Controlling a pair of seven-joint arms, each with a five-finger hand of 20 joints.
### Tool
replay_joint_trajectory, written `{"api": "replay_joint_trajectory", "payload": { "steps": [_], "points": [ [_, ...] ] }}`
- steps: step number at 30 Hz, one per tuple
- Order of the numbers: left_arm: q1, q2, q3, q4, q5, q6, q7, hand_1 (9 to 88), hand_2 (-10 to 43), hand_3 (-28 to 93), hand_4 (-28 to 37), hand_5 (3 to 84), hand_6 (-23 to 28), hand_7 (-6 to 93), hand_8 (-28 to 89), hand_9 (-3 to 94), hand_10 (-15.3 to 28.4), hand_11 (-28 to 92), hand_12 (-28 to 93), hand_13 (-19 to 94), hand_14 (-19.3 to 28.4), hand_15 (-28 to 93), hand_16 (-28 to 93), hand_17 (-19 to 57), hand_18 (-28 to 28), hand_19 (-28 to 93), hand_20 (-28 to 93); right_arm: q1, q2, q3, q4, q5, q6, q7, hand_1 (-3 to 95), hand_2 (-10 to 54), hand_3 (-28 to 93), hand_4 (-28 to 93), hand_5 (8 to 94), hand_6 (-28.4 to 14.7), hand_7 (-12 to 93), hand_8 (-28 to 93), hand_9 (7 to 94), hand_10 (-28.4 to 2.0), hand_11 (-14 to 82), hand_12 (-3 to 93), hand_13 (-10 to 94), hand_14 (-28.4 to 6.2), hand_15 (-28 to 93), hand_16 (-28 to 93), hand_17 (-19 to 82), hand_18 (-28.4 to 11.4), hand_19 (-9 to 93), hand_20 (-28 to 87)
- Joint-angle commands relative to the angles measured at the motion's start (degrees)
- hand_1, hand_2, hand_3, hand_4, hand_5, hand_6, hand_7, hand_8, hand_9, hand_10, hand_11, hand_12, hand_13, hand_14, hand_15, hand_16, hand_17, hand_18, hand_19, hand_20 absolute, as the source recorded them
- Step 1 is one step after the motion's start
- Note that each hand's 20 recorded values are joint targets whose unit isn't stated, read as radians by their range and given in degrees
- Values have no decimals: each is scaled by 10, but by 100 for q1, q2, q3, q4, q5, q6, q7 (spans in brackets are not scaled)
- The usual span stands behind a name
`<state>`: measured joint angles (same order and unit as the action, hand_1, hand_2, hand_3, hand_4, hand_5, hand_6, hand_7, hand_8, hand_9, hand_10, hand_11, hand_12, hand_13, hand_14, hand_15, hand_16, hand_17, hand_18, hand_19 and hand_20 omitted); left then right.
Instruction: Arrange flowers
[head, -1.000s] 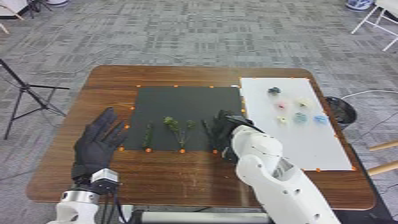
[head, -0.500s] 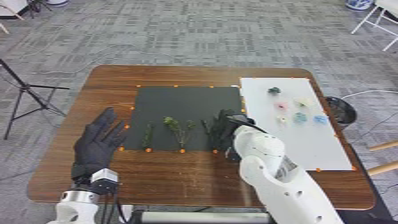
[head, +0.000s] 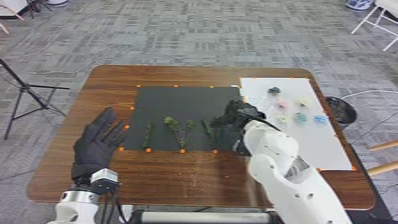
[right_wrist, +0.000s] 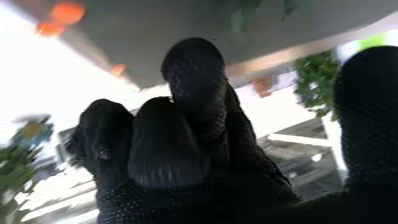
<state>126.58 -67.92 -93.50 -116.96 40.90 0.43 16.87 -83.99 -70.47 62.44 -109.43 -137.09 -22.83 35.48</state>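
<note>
Showing straight, slightly spread fingers, our left hand (head: 91, 150) is open at the left side of the brown wooden surface (head: 169, 180), beside a black mat (head: 178, 102). Our right hand (head: 238, 119) is over the mat's right edge, where it meets a white sheet (head: 311, 150); in the right wrist view, its fingers look loosely extended and its thumb is apart from them, so we take it as open. On the near half of the mat, from left to right, lie a slim green stem (head: 148, 136), a branching leafy sprig (head: 171, 123) and, near our right hand, another narrow green stem (head: 208, 131); we cannot tell whether the hand touches that last one. Small flower heads lie apart on the far half of the white sheet: a dark blue-green one (head: 274, 90) farthest from us, then a pink one (head: 282, 105) and a pale yellow one (head: 303, 105) side by side, and nearer us a small yellowish one (head: 283, 119), a pale teal one (head: 300, 117) and a light blue one (head: 321, 119). Orange markers (head: 182, 151) dot the edges of mat and sheet.
</note>
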Motion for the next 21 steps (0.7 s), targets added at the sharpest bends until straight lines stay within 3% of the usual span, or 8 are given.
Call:
{"api": "replay_joint_trajectory", "payload": {
  "steps": [1,3,6,10,12,16,21],
  "points": [
    [187,-79,-8,-57,-1,-9,46,224,-70,675,-283,225,23,226,-115,172,96,131,192,144,139,78,89,-187,204,349,71,-151,577,557,61,-671,1550,-887,232,-95,771,-230,423,-83,132,-68,538,-159,353,274,619,-119,808,274,330,-233,899,526],
    [169,-88,3,-44,4,-23,40,225,-69,674,-283,224,23,227,-115,172,96,131,193,144,140,79,89,-187,204,350,72,-229,752,661,147,-785,1941,-1083,254,-95,803,-259,368,-77,143,-73,421,-158,277,244,527,-125,794,231,272,-233,844,483],
    [178,-67,-14,-54,-3,20,84,225,-69,674,-283,224,23,226,-115,171,97,129,192,143,140,79,89,-187,204,350,71,-274,1120,661,250,-1039,2242,-1132,272,-95,817,-278,349,-73,159,-82,377,-144,233,234,474,-122,772,206,246,-229,817,476],
    [179,-53,-26,-58,2,61,133,225,-69,675,-283,224,23,224,-115,171,96,129,193,143,140,78,88,-187,204,352,72,-450,1617,784,195,-1148,2201,-902,303,-95,797,-282,397,-60,193,-102,426,-127,230,222,484,-110,767,194,244,-226,806,481],
    [208,-55,-30,-65,0,48,142,224,-70,676,-283,225,23,224,-115,172,95,129,194,143,140,79,88,-187,204,353,71,-643,1815,953,45,-1156,1912,-777,334,-95,764,-282,417,-56,208,-107,443,-127,241,220,493,-106,767,198,247,-224,807,484],
    [234,-55,-33,-72,2,57,155,225,-70,675,-283,225,23,226,-114,172,96,130,194,143,140,79,88,-187,204,353,71,-1078,2076,1253,-128,-1178,1801,-640,417,-95,667,-283,416,-53,231,-117,426,-128,258,230,482,-104,763,202,244,-220,805,485],
    [203,-30,-47,-57,0,66,155,226,-70,674,-283,225,22,227,-115,172,96,130,194,143,140,79,88,-187,204,353,70,-1416,2162,1542,-243,-901,1626,-792,433,-95,626,-283,427,-52,246,-121,426,-135,306,241,478,-106,762,205,240,-222,801,489]
  ]
}}
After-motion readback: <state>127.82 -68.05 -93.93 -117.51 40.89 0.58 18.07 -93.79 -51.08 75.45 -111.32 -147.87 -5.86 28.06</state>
